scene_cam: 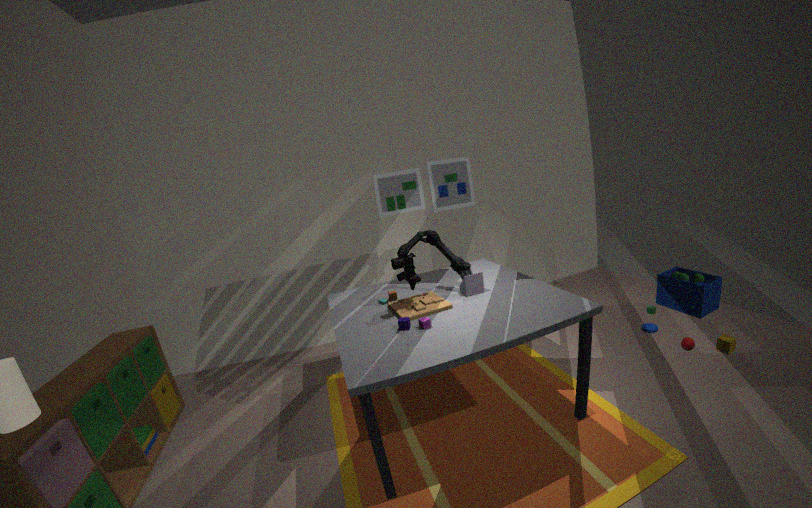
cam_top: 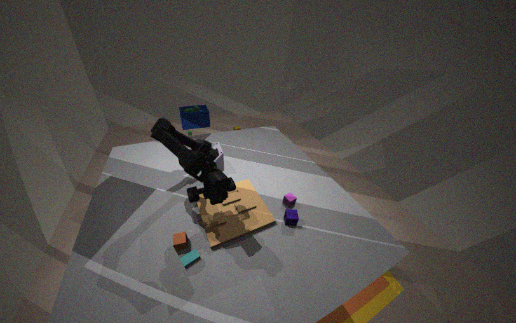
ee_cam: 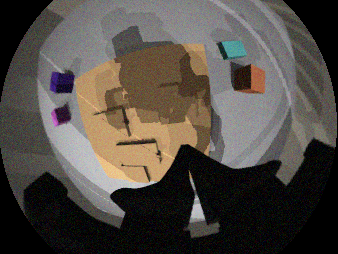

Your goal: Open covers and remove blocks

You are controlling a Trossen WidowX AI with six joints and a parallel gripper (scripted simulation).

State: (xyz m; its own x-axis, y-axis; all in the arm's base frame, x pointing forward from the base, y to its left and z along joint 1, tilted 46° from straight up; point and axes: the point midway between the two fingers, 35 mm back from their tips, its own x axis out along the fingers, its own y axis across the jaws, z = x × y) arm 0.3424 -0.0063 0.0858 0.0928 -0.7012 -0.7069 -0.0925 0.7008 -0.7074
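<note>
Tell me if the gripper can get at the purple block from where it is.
Probably yes. The gripper hangs shut and empty above the board's back edge; the purple block sits on the table beside the board's far side, nothing standing between them.

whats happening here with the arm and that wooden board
A black robot arm holds its gripper, shut and holding nothing, over the back edge of the wooden puzzle board. Four blocks sit on the table off the board: pink and purple on one side, orange and teal on the other. Its shadow covers part of the board.
</note>
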